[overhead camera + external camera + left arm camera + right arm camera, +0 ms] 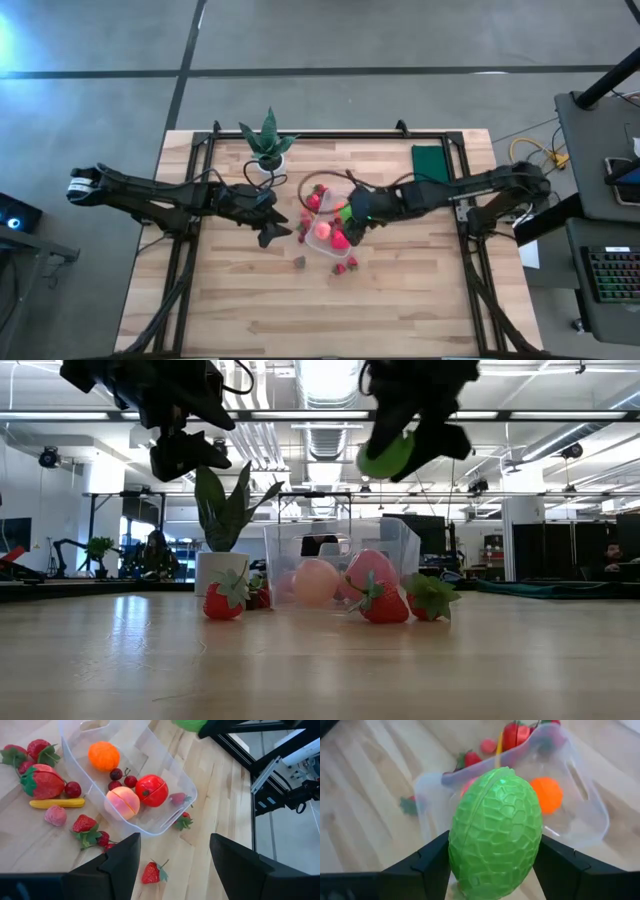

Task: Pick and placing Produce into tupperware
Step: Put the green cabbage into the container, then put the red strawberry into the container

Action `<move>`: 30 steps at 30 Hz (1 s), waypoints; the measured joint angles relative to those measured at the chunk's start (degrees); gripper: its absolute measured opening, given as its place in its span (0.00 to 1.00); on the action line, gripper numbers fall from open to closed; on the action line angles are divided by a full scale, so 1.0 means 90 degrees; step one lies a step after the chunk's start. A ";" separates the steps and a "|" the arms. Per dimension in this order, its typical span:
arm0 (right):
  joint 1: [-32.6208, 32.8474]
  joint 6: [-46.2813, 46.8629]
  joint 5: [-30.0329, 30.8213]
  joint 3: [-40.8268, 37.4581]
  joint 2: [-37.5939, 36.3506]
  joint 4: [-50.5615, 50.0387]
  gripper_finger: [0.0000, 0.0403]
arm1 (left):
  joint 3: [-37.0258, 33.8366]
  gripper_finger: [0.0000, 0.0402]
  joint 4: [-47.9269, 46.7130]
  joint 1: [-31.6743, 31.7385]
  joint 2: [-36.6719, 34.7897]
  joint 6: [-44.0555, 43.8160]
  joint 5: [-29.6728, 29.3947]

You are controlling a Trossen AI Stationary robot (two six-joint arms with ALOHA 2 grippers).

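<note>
A green scaly fruit [495,832] is clamped between the right gripper's [495,865] fingers above the clear tub [165,817], while the left gripper [172,855] hangs spread and empty.

The tub [325,232] is open on top, with fruit on its floor and the right end effector [352,222] with a green piece [345,213] above it. Loose strawberries [345,266] crowd the surface [400,300] near it; the plant [266,140] stands just left of the tub; the near surface lies free
</note>
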 joint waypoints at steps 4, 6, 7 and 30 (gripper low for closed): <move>-0.0277 -0.0229 -0.0338 0.0290 0.0476 -0.0072 0.61 | 0.0000 0.56 0.0022 0.0000 -0.0002 -0.0019 -0.0001; -0.0319 -0.0266 -0.0382 0.0386 0.0681 -0.0313 0.65 | 0.0000 0.56 0.0022 -0.0002 -0.0002 -0.0019 -0.0001; -0.0336 -0.0290 -0.0400 0.0424 0.0766 -0.0452 0.66 | 0.0000 0.56 0.0020 0.0000 -0.0002 -0.0024 -0.0001; 0.0561 -0.0018 0.0900 0.0435 0.0059 -0.1777 0.78 | -0.0015 0.56 0.0383 -0.0360 0.0702 0.0466 0.0691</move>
